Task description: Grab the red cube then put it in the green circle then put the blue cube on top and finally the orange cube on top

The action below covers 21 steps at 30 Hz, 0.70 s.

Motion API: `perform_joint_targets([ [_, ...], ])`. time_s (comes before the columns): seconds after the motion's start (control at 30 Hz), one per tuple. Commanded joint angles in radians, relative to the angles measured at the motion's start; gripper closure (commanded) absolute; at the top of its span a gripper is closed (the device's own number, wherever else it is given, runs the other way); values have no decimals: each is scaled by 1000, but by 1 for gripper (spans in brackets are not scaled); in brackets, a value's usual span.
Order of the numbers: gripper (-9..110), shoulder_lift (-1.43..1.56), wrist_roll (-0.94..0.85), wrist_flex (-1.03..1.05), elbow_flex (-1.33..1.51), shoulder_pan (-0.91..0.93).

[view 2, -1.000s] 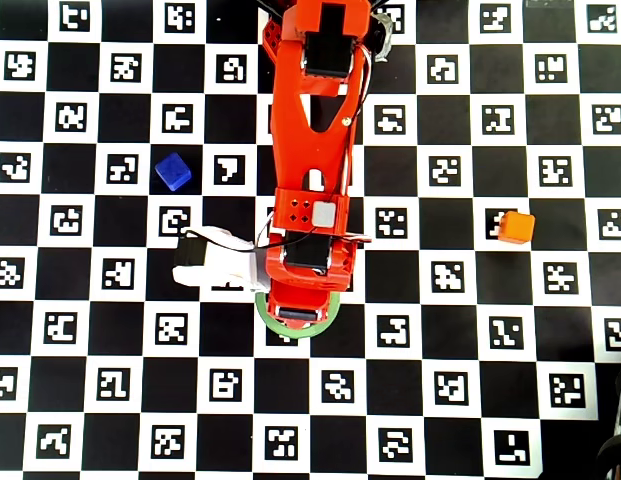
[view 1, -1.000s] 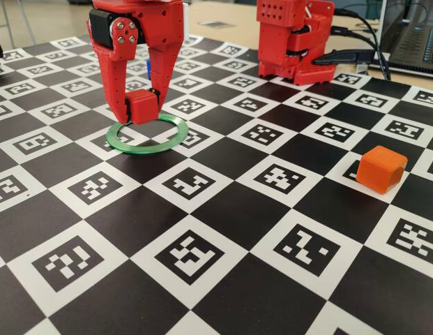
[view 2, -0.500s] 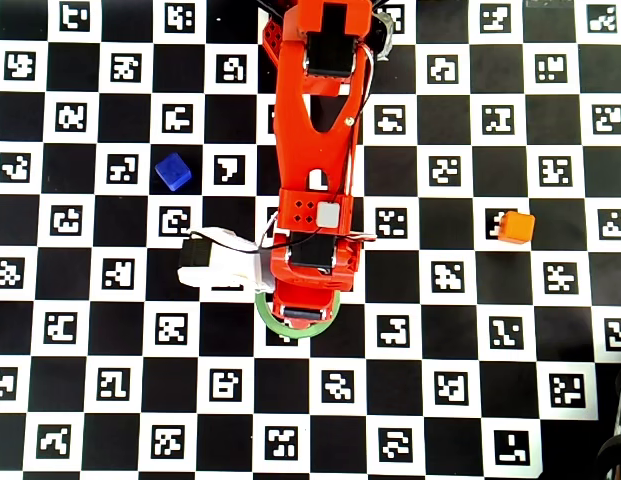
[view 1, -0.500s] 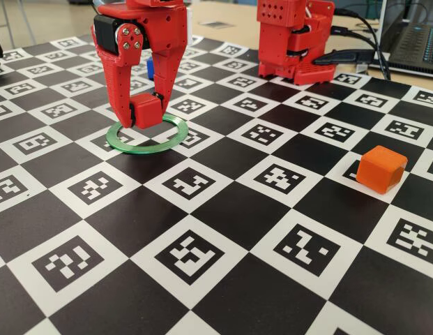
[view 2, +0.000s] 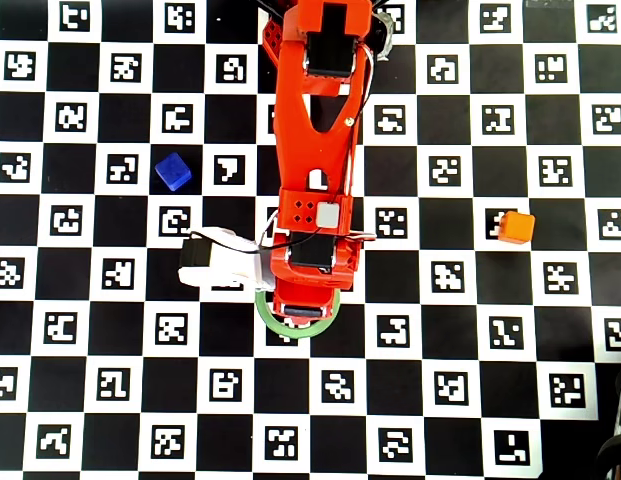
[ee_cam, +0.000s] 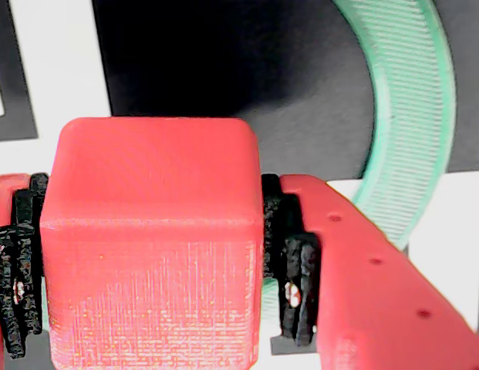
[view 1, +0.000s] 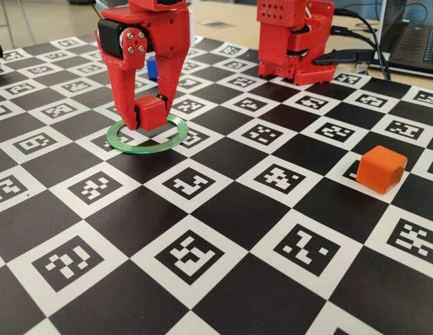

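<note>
Matte red cube [ee_cam: 150, 247], rounded edges

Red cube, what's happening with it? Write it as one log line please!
step: place first cube | gripper: shut on red cube | cube: over green circle, contact unclear | blue cube, orange cube: waiting on board

- Your red two-finger gripper [view 1: 148, 120] is clamped on the small matte red cube [view 1: 150, 112], low inside the thin flat green plastic ring [view 1: 147, 135].
- Cube touching board or not: can't tell.
- Small bright-orange cube [view 1: 381, 169] sits well apart, at right on the checkered marker board [view 1: 223, 209].
- Blue sliver [view 1: 152, 68] behind the fingers.
</note>
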Motion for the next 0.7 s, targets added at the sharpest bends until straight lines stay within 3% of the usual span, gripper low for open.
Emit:
perform_joint_targets([
  [0.0,97,40,5,-12,-12,-14],
  [0.67,97,25,-15,-52,8,-3],
])
